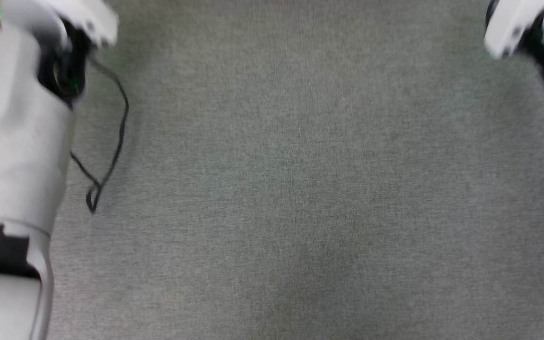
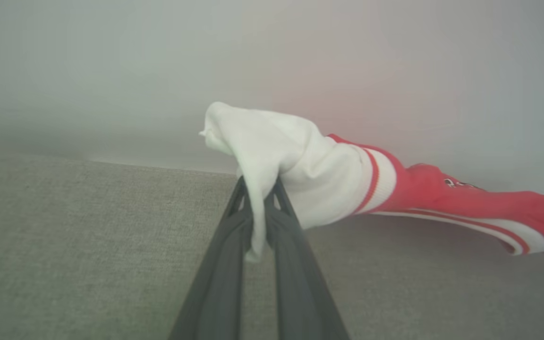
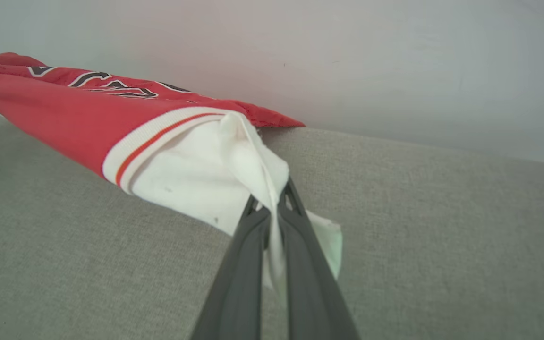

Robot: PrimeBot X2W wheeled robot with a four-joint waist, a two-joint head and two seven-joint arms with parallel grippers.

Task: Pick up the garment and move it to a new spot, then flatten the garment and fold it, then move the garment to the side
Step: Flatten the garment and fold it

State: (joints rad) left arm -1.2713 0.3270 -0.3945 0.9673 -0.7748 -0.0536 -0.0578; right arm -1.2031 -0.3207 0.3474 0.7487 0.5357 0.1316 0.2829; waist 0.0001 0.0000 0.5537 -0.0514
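Note:
The garment (image 2: 442, 198) is a red jersey with white sleeves and red-white stripe trim. In the left wrist view my left gripper (image 2: 259, 189) is shut on one white sleeve, and the cloth stretches away to the right above the grey surface. In the right wrist view my right gripper (image 3: 272, 200) is shut on the other white sleeve of the garment (image 3: 64, 113); the red body with black white-outlined print runs off to the upper left. The head view holds my pale left forearm (image 1: 12, 141) at the left and my right wrist (image 1: 527, 33) at the top right corner.
A grey fabric surface (image 1: 300, 189) spreads across the head view. A thin black cable (image 1: 111, 156) loops beside my left forearm. A pale wall (image 3: 395, 56) rises behind the surface's far edge in both wrist views.

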